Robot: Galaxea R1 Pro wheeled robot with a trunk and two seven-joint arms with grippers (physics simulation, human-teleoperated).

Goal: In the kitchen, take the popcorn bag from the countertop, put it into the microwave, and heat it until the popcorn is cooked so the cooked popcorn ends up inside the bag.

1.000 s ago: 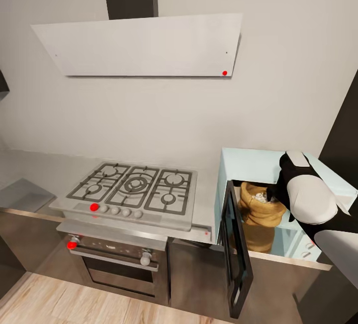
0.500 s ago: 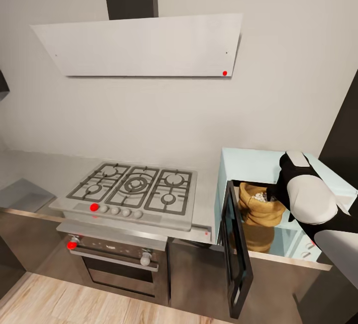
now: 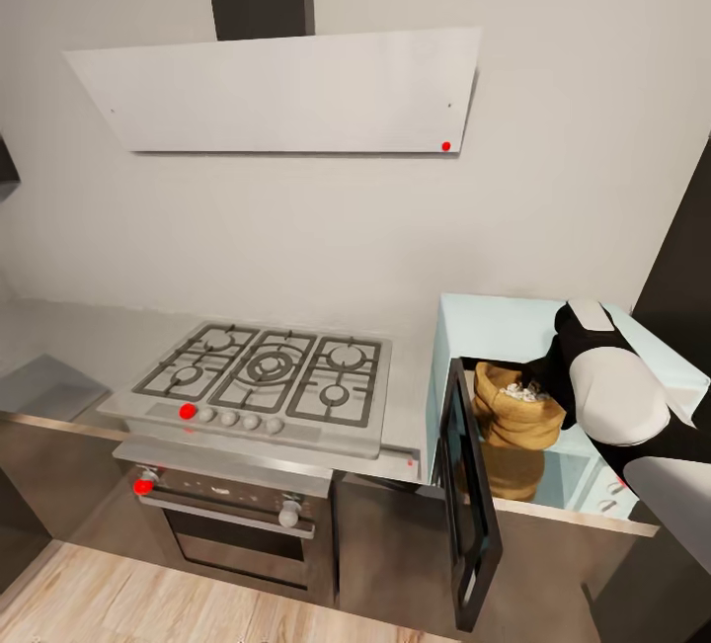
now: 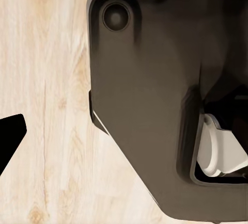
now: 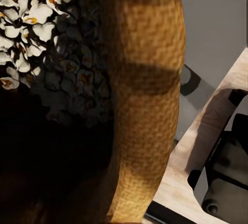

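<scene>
The pale mint-blue microwave (image 3: 499, 325) stands on the grey countertop (image 3: 69, 342) at the right, its dark glass door (image 3: 472, 515) swung wide open. The mustard-yellow popcorn bag (image 3: 513, 418) sits in the door opening, whitish popcorn (image 3: 520, 391) heaped at its top. My right gripper (image 3: 542, 384) reaches into the cavity and is shut on the bag's rolled rim; its fingers are hidden. In the right wrist view the bag's woven rim (image 5: 147, 95) and popcorn (image 5: 31, 12) loom very close. One black fingertip (image 4: 11, 137) of my left gripper shows at the edge, above wooden floor.
A gas hob (image 3: 265, 368) with black grates lies left of the microwave, above a built-in oven (image 3: 227, 520). A white extractor hood (image 3: 281, 90) hangs on the wall. A dark tall cabinet (image 3: 686, 278) borders the microwave's right. My dark base (image 4: 155, 105) shows in the left wrist view.
The right arm has kept the popcorn bag in nearly the same place in the microwave opening. The door and everything else stay put.
</scene>
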